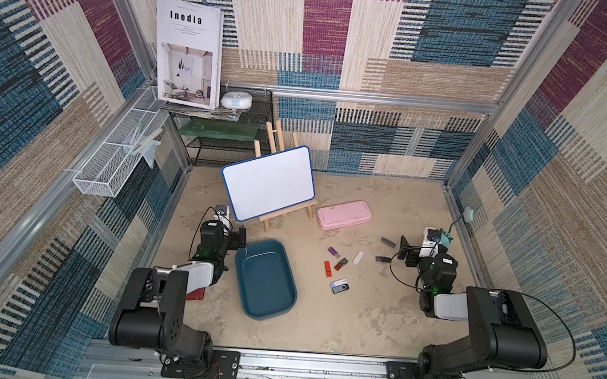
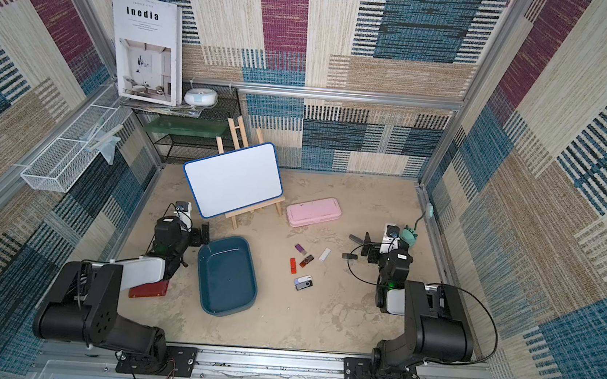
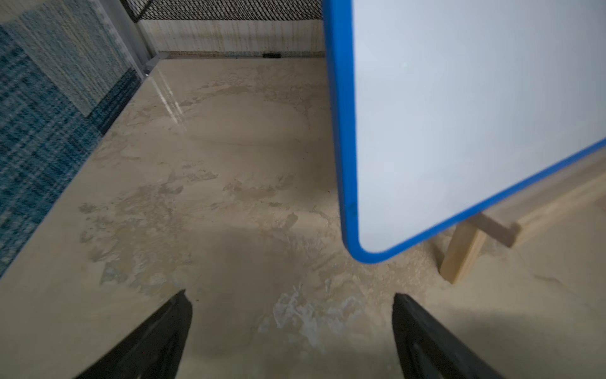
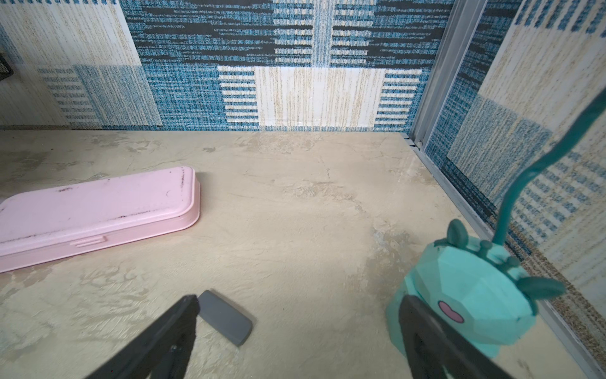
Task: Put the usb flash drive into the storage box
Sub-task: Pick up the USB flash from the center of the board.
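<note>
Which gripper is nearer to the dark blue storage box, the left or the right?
Left. The left gripper is open just beside the far left corner of the storage box; the right gripper, also open, is far off, beyond the scattered flash drives.

Woven patchwork walls (image 1: pixel 441 40) in blue, magenta, beige and cream panels close in three sides. They are framed by aluminium corner posts (image 1: pixel 517 66), and an aluminium rail (image 1: pixel 379 99) runs across the back wall. The counter (image 1: pixel 376 319) is a mottled beige, plaster-like surface with paler worn patches. A black wire-mesh shelf (image 1: pixel 221 156) stands in the back left corner, and a white wire-mesh basket (image 1: pixel 106 171) hangs on the left wall. The light is soft and even; a faint glare streak (image 3: pixel 170 98) lies on the counter near the left wall.
</note>
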{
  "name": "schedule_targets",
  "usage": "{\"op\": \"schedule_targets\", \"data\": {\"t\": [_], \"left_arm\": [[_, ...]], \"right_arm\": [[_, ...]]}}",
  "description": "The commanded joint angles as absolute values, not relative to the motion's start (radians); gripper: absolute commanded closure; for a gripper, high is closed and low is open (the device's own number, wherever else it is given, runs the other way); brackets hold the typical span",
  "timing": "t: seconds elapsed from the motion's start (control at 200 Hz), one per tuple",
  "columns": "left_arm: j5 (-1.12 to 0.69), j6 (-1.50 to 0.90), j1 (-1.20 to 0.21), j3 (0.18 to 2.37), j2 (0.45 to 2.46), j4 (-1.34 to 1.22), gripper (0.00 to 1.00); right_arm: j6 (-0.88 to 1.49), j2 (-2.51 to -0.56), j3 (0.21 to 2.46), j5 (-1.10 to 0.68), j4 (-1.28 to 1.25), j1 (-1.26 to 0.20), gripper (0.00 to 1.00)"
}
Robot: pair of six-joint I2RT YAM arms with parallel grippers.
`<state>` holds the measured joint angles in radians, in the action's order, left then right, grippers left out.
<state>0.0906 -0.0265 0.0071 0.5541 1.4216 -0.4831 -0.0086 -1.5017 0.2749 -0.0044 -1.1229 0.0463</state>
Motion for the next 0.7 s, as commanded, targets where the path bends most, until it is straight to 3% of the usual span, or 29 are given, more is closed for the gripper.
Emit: {"op": "schedule_targets", "data": {"t": [0.0,0.115,0.3,0.366,0.436,0.696], "left_arm": [[0.291,-0.175,0.007,0.773,1.347,0.008,0.01],[0.203,-0.26,0.005,0.769,1.287,0.057,0.01],[0.134,-0.41,0.003,0.647,1.065,0.055,0.01],[0.185,-0.559,-0.001,0.625,1.0,0.124,0.01],[0.106,-0.622,0.0,0.588,0.937,0.119,0.01],[-0.104,-0.596,-0.001,0.867,0.854,0.65,0.01]], "right_arm": [[0.0,-1.425,0.329,0.009,-1.018,0.042,0.01],[0.083,-1.271,0.483,0.093,-0.693,0.039,0.01],[0.206,-1.177,0.657,0.006,-0.367,0.039,0.01],[0.28,-1.179,0.679,-0.027,-0.315,0.038,0.01],[0.314,-1.188,0.684,-0.091,-0.277,0.04,0.01],[0.346,-1.246,0.738,-0.176,-0.029,0.039,0.01]]}}
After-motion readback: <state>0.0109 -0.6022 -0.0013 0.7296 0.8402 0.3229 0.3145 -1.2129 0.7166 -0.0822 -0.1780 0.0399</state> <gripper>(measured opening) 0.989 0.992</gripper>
